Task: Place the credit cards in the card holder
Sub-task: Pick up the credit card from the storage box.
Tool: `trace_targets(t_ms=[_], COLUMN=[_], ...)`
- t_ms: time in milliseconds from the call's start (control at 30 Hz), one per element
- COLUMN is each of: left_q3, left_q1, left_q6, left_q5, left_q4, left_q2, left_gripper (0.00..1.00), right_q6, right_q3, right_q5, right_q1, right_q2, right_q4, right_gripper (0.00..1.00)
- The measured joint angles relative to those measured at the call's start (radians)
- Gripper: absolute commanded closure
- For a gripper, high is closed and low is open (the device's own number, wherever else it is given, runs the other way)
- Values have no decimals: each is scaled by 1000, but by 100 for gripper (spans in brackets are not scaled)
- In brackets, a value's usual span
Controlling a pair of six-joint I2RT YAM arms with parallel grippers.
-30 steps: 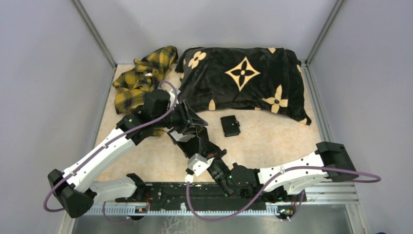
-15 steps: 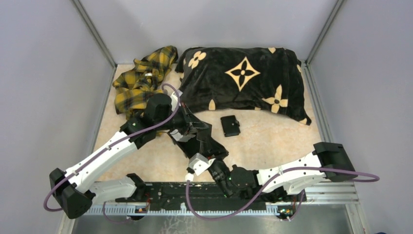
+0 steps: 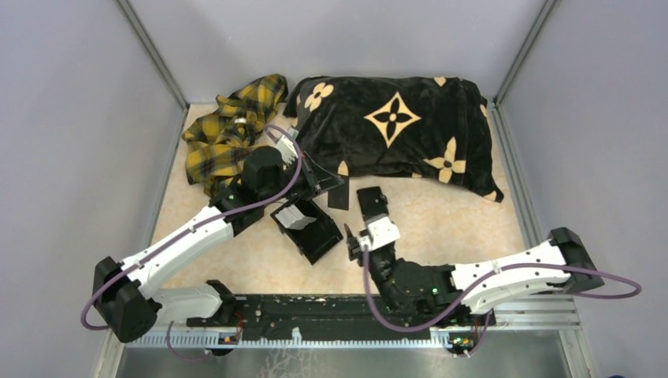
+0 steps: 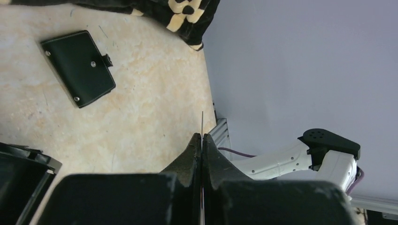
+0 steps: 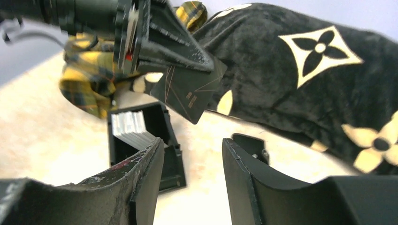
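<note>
Jaws: left gripper (image 4: 202,138) clamped flat on one thin dark credit card (image 5: 190,91), right gripper (image 5: 193,152) gaping wide, holding nothing.
Reckon this is the carry step: the card hangs in the air near the deep black rectangular tray (image 3: 319,240) with a stack of pale cards (image 5: 129,125) in it. The small flat black snap-button card holder (image 4: 77,65) lies folded shut on the beige marbled tabletop (image 4: 141,117), apart from the card. Next the card gets taken from the left gripper, probably by the right. Left arm reaches diagonally forward, wrist aimed rightward; right arm is raised, fingertips just short of the card.
</note>
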Motion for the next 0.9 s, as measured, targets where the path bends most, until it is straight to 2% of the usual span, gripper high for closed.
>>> trace_targets(t_ms=[133, 200, 467, 800, 900], left_q3=[-60, -100, -216, -240, -240], left_q1=[12, 19, 44, 45, 46], left_q6=[39, 52, 49, 1, -6], left_q5=[-1, 5, 85, 214, 241], left_q4=[105, 165, 439, 766, 823], left_q2=[16, 26, 96, 221, 253], left_gripper=[100, 100, 100, 100, 100], right_q6=[193, 312, 727, 1015, 1059], right_q3=[-11, -26, -75, -136, -140], right_q5=[-3, -24, -291, -760, -871], right_q1=[-27, -78, -464, -813, -867], right_q2=[-106, -174, -356, -266, -223], right_q4=[-73, -132, -340, -372, -354], right_gripper=[50, 50, 51, 52, 52])
